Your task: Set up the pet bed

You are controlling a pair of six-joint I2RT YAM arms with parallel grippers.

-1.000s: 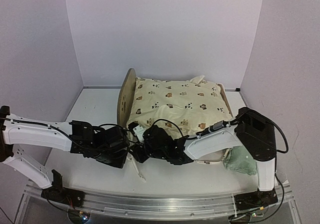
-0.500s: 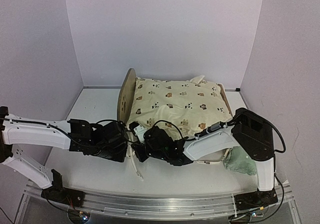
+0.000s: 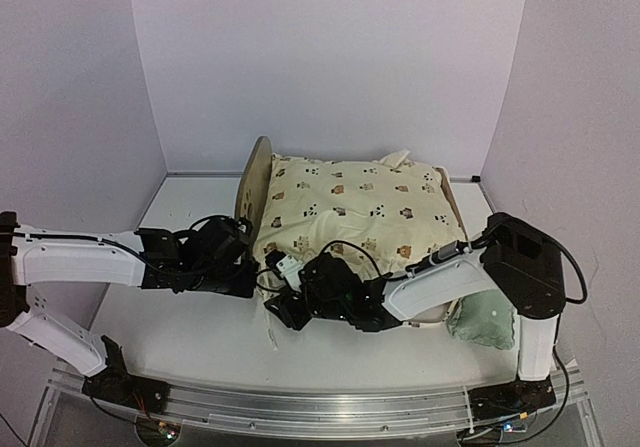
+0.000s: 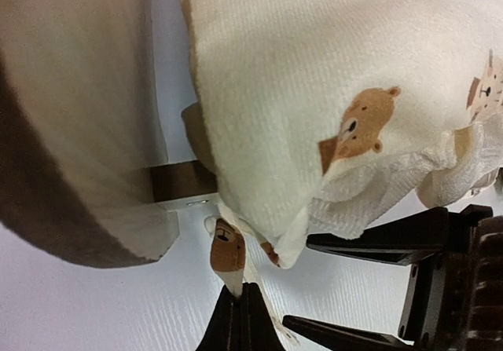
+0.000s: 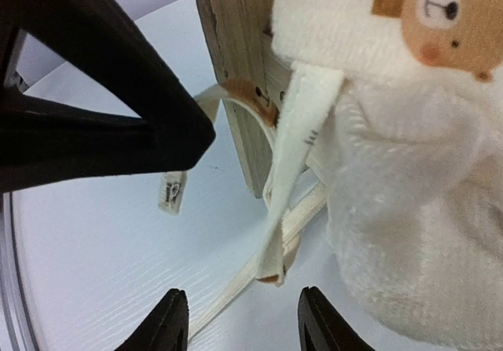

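Note:
The pet bed [image 3: 254, 193] stands mid-table, its wooden headboard on the left, with the cream bear-print cushion [image 3: 355, 212] lying on top of it. My left gripper [image 3: 256, 275] is at the bed's near-left corner. In the left wrist view it [image 4: 240, 292] is shut on a cushion tie [image 4: 228, 250] beside the wooden bed frame [image 4: 94, 131]. My right gripper [image 3: 279, 310] is just in front, open and empty. In the right wrist view it [image 5: 240, 313] sits below a second hanging tie [image 5: 297, 162] next to the bed's leg [image 5: 236, 76].
A small mint green pillow [image 3: 487, 323] lies at the right, by the right arm's base. A loose tie end [image 3: 273, 339] trails on the white table in front of the bed. The two grippers are very close together; the left one shows in the right wrist view [image 5: 94, 107].
My left gripper has moved up and right, toward the bed's near-left corner, holding the tie. My right gripper has shifted slightly down and right.

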